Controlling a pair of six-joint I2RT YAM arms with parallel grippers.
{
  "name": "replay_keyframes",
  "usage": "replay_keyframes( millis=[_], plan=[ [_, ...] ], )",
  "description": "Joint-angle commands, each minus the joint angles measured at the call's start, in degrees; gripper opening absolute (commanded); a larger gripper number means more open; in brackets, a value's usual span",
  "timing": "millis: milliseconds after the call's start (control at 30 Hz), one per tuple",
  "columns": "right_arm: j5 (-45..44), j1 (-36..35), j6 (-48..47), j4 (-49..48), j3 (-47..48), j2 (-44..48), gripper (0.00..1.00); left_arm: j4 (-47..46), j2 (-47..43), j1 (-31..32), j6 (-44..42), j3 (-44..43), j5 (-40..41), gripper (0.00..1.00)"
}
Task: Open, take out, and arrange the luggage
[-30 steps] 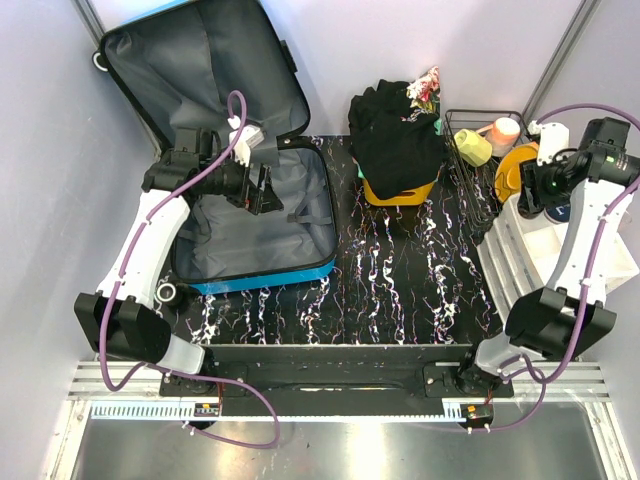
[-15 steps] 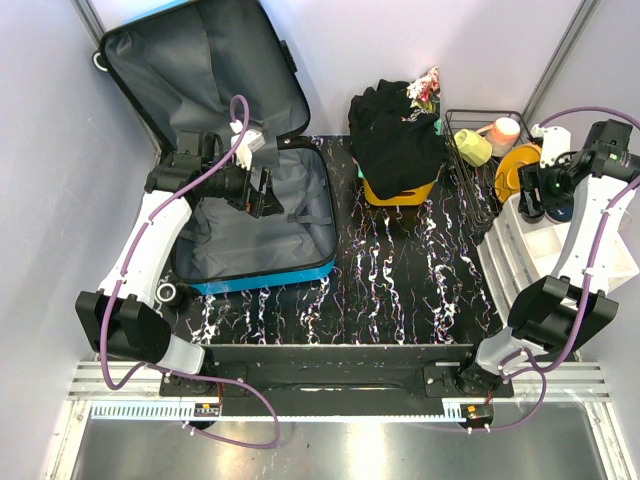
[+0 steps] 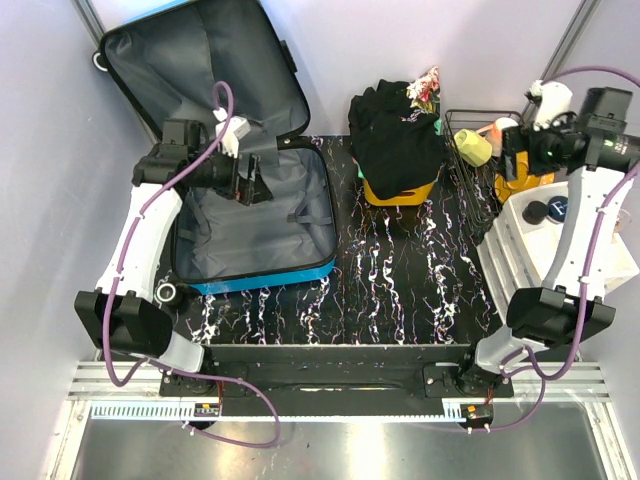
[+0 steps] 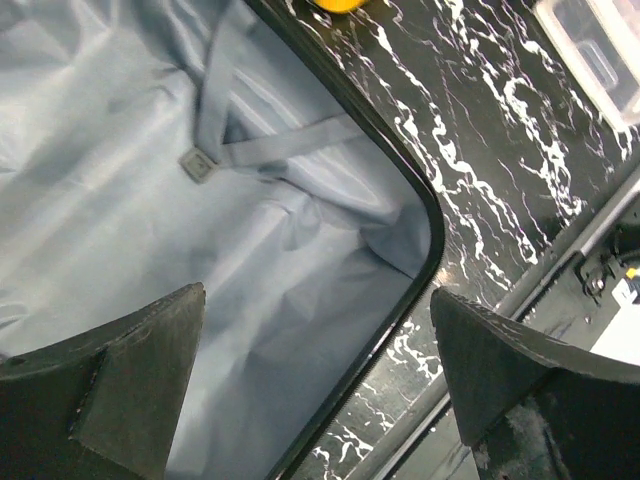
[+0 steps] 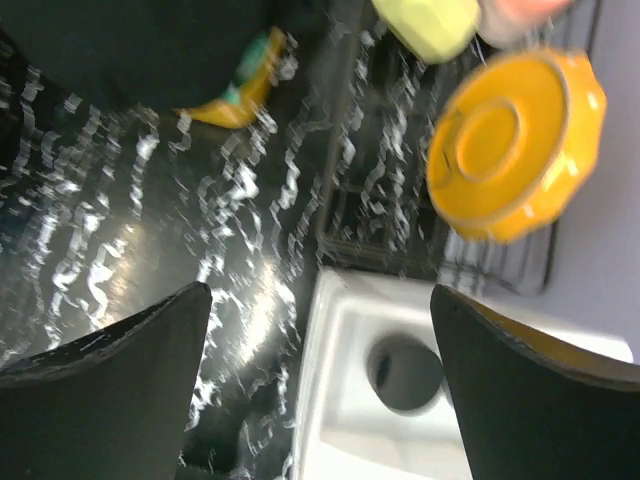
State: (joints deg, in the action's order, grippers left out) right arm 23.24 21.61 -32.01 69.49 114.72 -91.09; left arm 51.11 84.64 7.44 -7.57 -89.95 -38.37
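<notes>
- The luggage (image 3: pixel 262 240) lies open on the left side of the marbled black table (image 3: pixel 400 285). Its base is flat, and its lid (image 3: pixel 190 70) leans back against the wall.
- Only the grey lining (image 4: pixel 120 200) and two crossed straps (image 4: pixel 290 140) show inside the base.
- The left gripper (image 3: pixel 255 180) hovers over the back part of the base. Its jaws are spread wide with nothing between them, and the wrist view shows lining, the black rim and some of the table in the gap.
- The right gripper (image 3: pixel 508 150) hangs over the wire rack (image 3: pixel 462 190) at the far right. Its jaws are also wide apart and grip nothing.
- An orange plate (image 5: pixel 515 145) and a yellow-green cup (image 5: pixel 430 22) sit in that rack.
- A white tray (image 3: pixel 530 250) stands just beside the rack.
- Black clothes (image 3: pixel 395 125) are heaped on an orange basket (image 3: pixel 400 192) between the luggage and the rack.
</notes>
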Motion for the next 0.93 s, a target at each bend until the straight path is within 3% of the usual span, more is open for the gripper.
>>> replay_keyframes(
  millis=[0,233,367,500,600,900],
  plan=[
    [3.9,-8.1,13.0,-10.3,2.9,-0.8,1.0,2.0,1.5,-3.7,1.6,-6.9,2.3,0.99],
    [4.0,-21.3,25.6,-29.7,-8.7,-0.4,1.0,4.9,2.5,-9.1,1.9,-8.1,6.6,0.99],
    [4.1,-27.8,30.9,-43.1,-23.0,3.4,1.0,1.4,-1.1,-9.5,0.6,3.6,11.7,0.99],
    [2.4,-32.0,33.7,-50.2,-39.1,6.9,1.0,-4.6,-7.5,-9.4,-1.0,15.4,15.2,0.99],
    [1.3,-32.7,33.1,-53.1,-45.9,9.8,1.0,-6.4,-9.4,-9.3,-1.0,20.7,16.1,0.99],
    [0.0,-32.9,32.3,-53.2,-45.7,13.4,1.0,-7.8,-10.8,-9.3,0.6,20.4,16.0,0.99]
  ],
)
